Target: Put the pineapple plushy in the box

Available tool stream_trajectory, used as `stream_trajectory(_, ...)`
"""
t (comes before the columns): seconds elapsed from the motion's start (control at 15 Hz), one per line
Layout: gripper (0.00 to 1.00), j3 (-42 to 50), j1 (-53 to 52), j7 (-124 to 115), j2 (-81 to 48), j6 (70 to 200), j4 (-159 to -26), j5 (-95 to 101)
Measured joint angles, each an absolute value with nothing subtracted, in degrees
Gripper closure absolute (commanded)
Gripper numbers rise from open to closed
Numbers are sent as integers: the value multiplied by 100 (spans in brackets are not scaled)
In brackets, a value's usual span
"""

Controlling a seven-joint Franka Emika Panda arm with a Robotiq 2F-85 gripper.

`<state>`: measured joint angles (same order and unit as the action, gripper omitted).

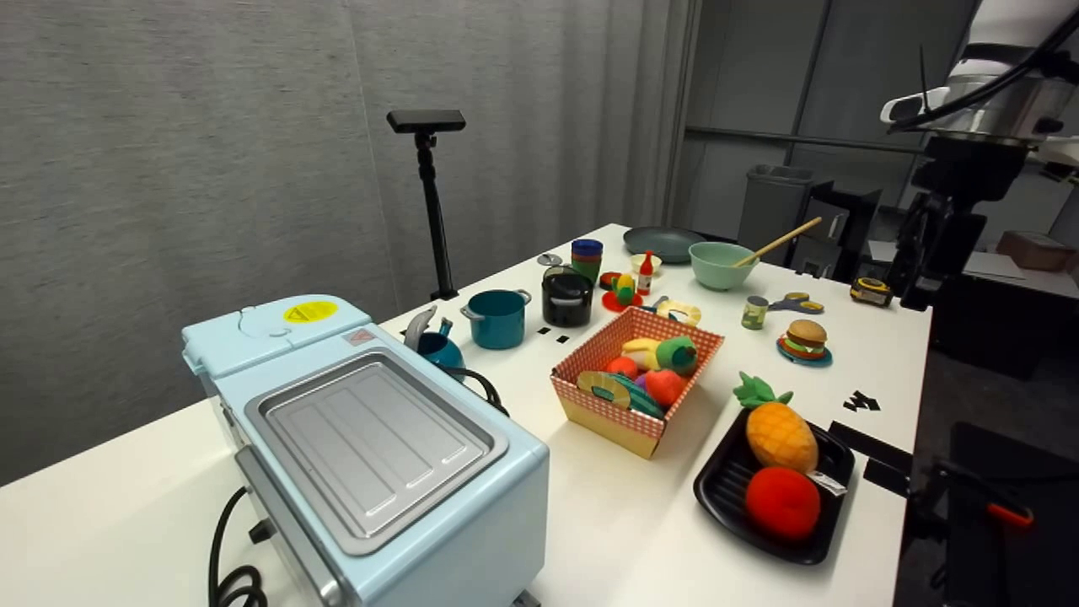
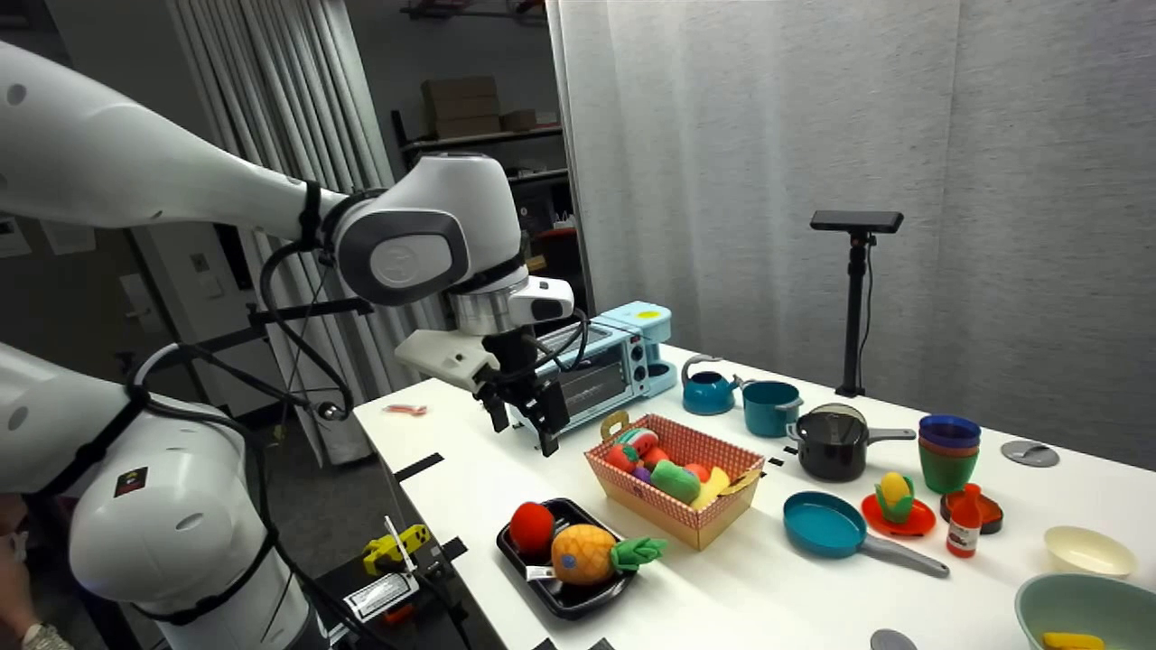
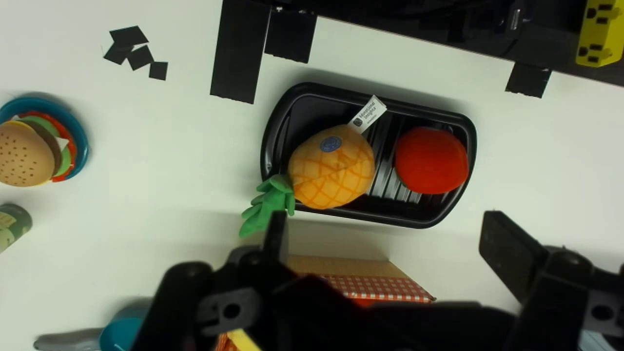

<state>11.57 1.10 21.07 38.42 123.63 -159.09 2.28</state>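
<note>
The pineapple plushy, orange-yellow with a green leafy tuft, lies on its side in a black tray in both exterior views [image 1: 782,437] [image 2: 581,554] and the wrist view [image 3: 332,168]. Its tuft hangs over the tray's edge. The box, with red-checked sides and tan lower walls, stands beside the tray in both exterior views [image 1: 603,424] [image 2: 639,494]. It holds several toy fruits and vegetables. In the wrist view the box [image 3: 370,286] is partly hidden by the gripper. My gripper [image 3: 390,239] is open and empty, above the table in both exterior views [image 1: 923,291] [image 2: 524,435].
The black tray [image 3: 419,222] also holds a round red plush toy [image 3: 431,161]. A light-blue appliance [image 1: 472,523] stands beyond the box. A toy burger [image 1: 805,339], a can [image 1: 755,312], pots [image 1: 497,319], a blue pan [image 2: 824,524] and a green bowl [image 1: 721,265] stand around.
</note>
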Motion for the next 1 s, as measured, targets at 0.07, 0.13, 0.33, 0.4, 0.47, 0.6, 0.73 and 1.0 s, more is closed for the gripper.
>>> stream_trajectory(0.07,0,1086,64,2049,3759,12422,-15908,165)
stream_trajectory(0.13,0,1005,20,1958,3664,12515,-15906,122)
stream_trajectory(0.33,0,742,-39,1551,3282,13048,-15908,31)
stream_trajectory(0.4,0,700,-43,1521,3179,13103,-15901,31)
stream_trajectory(0.47,0,695,-42,1521,3139,13099,-15886,31)
stream_trajectory(0.6,0,711,-41,1523,3163,13094,-15876,31)
stream_trajectory(0.73,0,707,-40,1523,3166,13094,-15873,31)
stream_trajectory(1.0,0,692,35,1233,2927,13232,-15876,37)
